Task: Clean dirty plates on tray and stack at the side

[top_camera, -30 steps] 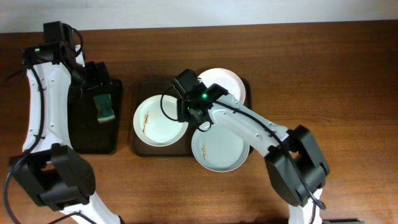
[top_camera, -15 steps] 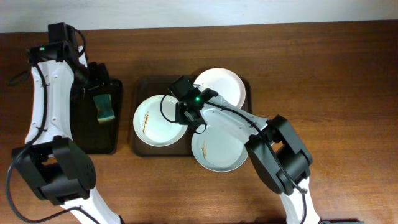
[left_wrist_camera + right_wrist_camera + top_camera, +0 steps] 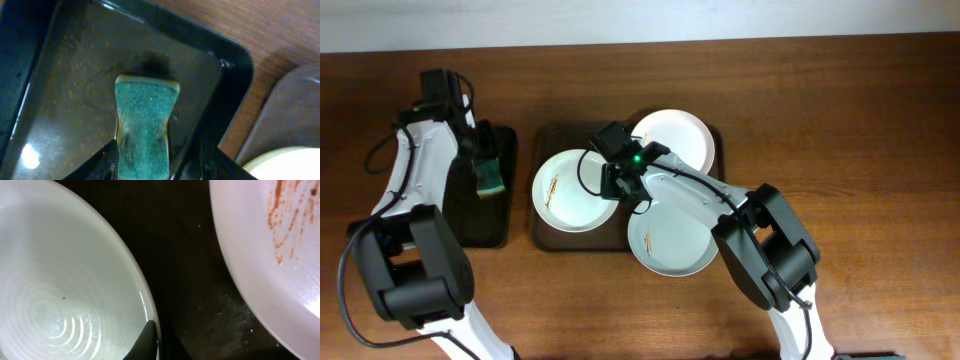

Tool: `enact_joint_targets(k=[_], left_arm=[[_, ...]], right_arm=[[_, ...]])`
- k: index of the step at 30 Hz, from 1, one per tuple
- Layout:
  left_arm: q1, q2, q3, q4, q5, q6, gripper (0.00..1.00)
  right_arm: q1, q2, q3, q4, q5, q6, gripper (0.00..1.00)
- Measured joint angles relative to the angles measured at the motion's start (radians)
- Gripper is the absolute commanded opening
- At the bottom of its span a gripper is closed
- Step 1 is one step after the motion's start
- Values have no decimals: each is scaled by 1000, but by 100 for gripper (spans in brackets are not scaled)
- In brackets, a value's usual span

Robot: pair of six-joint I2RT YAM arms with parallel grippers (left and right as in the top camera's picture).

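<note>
Soft sponge (image 3: pixel 145 120) not yet clenched by left fingers (image 3: pixel 109 161); right fingers (image 3: pixel 146 339) — can't tell; plates (image 3: pixel 570 195) judged stiff, slick — best gripped at rim.

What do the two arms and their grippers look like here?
The left arm and right arm both have white rounded links joined by bulky black joint housings, with thin black cables looping alongside. A green light glows near the right wrist. The left gripper has dark, glossy fingers. Of the right gripper only two black fingertips show.
</note>
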Motion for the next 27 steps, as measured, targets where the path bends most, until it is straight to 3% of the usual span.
enact_joint_targets(k=[2,11,13,18,21,27], left_arm=[[0,0,-53,39,-5,0,49],[-1,62,-136,137,-96,-95,22],[-2,69,-136,147,-96,-100,3],[-2,71,-132,143,-82,-103,1],[-2,71,-84,23,-65,-94,1],[-2,-92,20,-137,127,55,1]], right_arm=[[0,0,0,0,0,0,5],[0,0,0,0,0,-4,6],[0,0,0,0,0,-4,6],[0,0,0,0,0,-3,6],[0,0,0,0,0,-4,6],[0,0,0,8,0,-4,6]])
